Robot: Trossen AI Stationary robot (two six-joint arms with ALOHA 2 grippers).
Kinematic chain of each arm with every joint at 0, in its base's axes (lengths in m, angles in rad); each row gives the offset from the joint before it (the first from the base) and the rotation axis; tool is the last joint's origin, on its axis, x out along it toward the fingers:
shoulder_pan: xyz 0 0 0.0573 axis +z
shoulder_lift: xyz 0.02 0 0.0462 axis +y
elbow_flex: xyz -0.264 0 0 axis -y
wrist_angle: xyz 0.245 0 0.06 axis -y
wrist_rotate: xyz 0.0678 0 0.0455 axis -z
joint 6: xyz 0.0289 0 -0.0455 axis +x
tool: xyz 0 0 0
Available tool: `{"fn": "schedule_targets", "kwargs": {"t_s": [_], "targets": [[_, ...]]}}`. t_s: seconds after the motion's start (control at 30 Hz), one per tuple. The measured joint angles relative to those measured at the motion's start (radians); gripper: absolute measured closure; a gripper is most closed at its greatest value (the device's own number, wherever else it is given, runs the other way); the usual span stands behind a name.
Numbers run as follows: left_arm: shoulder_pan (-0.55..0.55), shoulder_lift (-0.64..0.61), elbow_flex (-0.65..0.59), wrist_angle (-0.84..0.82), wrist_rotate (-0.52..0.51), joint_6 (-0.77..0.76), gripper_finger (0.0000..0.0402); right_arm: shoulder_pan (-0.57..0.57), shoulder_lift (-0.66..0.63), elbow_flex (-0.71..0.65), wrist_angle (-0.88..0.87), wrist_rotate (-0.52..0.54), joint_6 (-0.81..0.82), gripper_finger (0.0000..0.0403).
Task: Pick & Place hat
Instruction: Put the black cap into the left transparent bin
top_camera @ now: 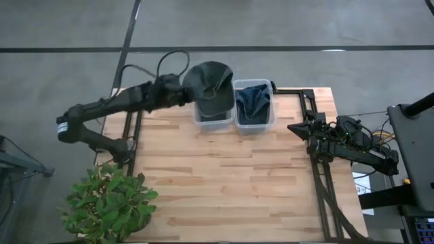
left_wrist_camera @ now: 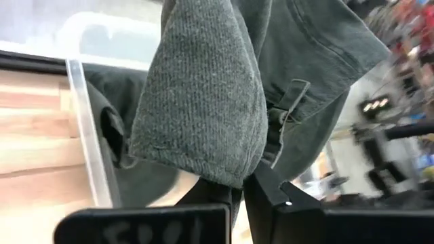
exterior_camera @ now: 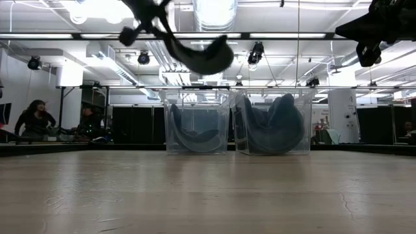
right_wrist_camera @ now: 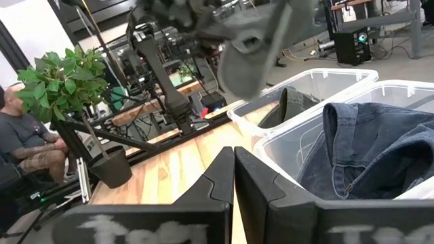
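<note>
On the wooden table (top_camera: 224, 183) I hold the hat (top_camera: 210, 87) aloft, left gripper (top_camera: 182, 95) clenched on its edge, directly above the left bin (top_camera: 201, 119) for release. The right gripper (top_camera: 296, 128) waits clenched, empty, beside the right bin (top_camera: 272, 112).

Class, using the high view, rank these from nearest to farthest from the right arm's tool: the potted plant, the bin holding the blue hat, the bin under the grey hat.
Measured from the right tool, shut at the table's right edge:
1. Bin with the blue hat, right of the pair, nearest.
2. Bin under the grey hat, left of the pair.
3. Potted plant, front-left corner, farthest.
</note>
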Motion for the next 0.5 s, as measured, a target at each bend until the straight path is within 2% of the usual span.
{"fn": "schedule_targets", "kwargs": {"t_s": [0.2, 0.33, 0.5], "targets": [[0.170, 0.088, 0.000, 0.002, 0.219, 0.042, 0.0388, 0.000, 0.000, 0.000, 0.000, 0.000, 0.000, 0.0394], [0.243, 0.135, -0.001, -0.005, 0.289, 0.055, 0.0388, 0.000, 0.000, 0.000, 0.000, 0.000, 0.001, 0.0394], [0.282, 0.186, -0.001, -0.007, 0.357, 0.063, 0.0388, 0.000, 0.000, 0.000, 0.000, 0.000, 0.001, 0.0394]]}}
